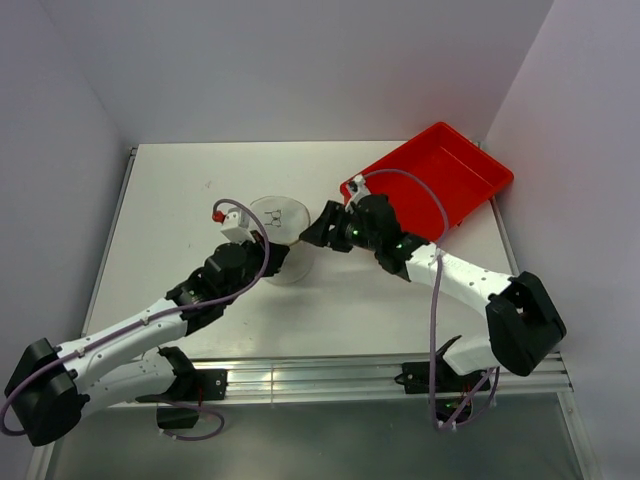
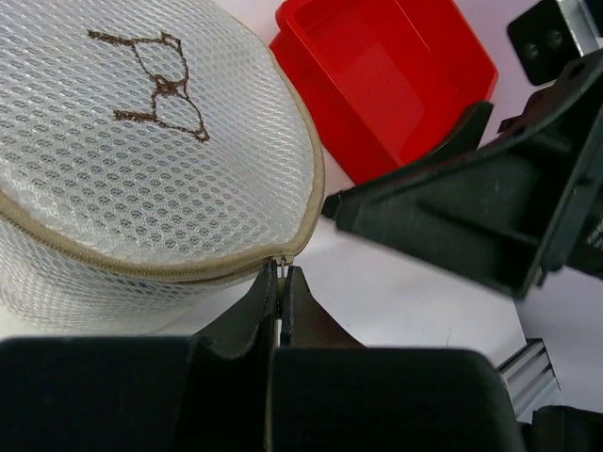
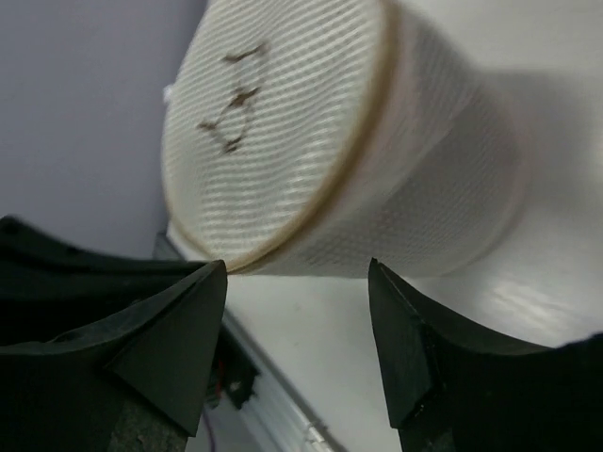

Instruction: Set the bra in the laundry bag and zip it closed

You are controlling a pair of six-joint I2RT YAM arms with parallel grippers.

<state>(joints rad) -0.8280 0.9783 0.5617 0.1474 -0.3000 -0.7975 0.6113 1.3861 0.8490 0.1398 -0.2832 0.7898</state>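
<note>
White mesh laundry bag (image 1: 285,240), drum-shaped, standing on the pale worktop (image 1: 170,200) near its middle, its round lid (image 1: 280,218) facing up, as seen from above. The left pincer (image 1: 264,254) meets the bag at its near left rim. The right pincer (image 1: 316,232) sits just beside the bag on the opposite side. A red tray (image 1: 440,180) lies at the far right corner, apart from the bag.

Left wrist view: the bag (image 2: 141,169) fills the upper left, its lid bearing a dark printed mark (image 2: 160,85). A beige zip (image 2: 188,268) runs round the rim, and its two sides meet along the stretch that shows. The left pincer (image 2: 281,287) has its jaws pressed together, clamped on the small metal zip pull (image 2: 281,268) at the rim. One dark finger (image 2: 443,221) of the right pincer reaches in from the right, above bare worktop (image 2: 405,301). The tray (image 2: 377,85) lies beyond.

Right wrist view: the right pincer (image 3: 297,315) has its two dark fingers (image 3: 170,348) spread apart with nothing between them. The bag (image 3: 396,169) lies just ahead of the tips, lid (image 3: 273,122) and mark (image 3: 231,99) turned toward the camera. Whether the left-hand tip touches the rim cannot be told.
</note>
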